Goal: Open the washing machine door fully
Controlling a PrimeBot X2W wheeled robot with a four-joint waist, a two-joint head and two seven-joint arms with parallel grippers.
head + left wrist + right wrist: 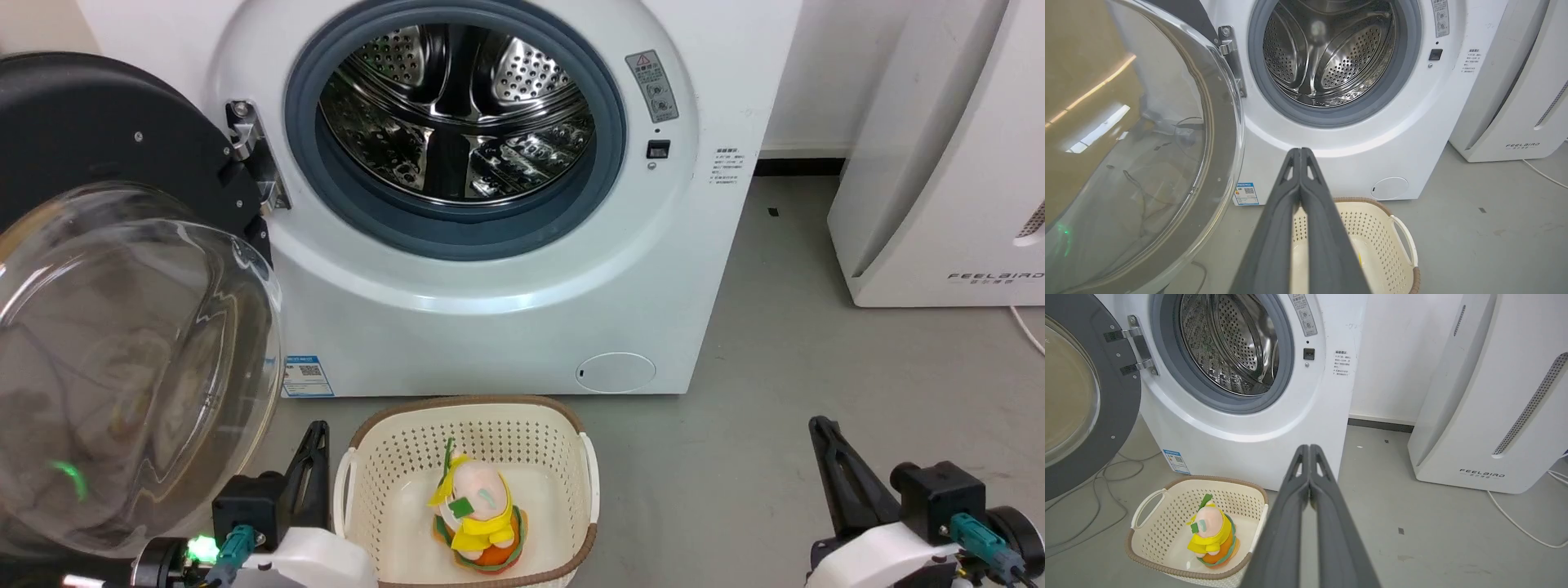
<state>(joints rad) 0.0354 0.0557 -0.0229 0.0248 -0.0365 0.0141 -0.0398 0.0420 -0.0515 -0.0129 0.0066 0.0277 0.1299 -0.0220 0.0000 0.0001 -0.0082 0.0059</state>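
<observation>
The washing machine door (98, 131) hangs swung out to the left on its metal hinge (255, 155), and its clear glass bowl (122, 367) bulges toward me. The white washing machine (490, 318) stands with its steel drum (457, 114) exposed inside the blue-grey gasket. My left gripper (318, 428) is shut with nothing held, low beside the door's lower right edge and apart from it. In the left wrist view its fingers (1300, 151) are pressed together, with the door (1126, 143) at the left. My right gripper (819, 425) is also shut and empty, over bare floor (1309, 447).
A cream perforated basket (465, 412) with a yellow and orange plush toy (478, 514) sits on the floor before the washer, between my grippers. A white FEELBIRD appliance (939, 163) stands at the right. Cables (1106, 473) lie on the floor under the door.
</observation>
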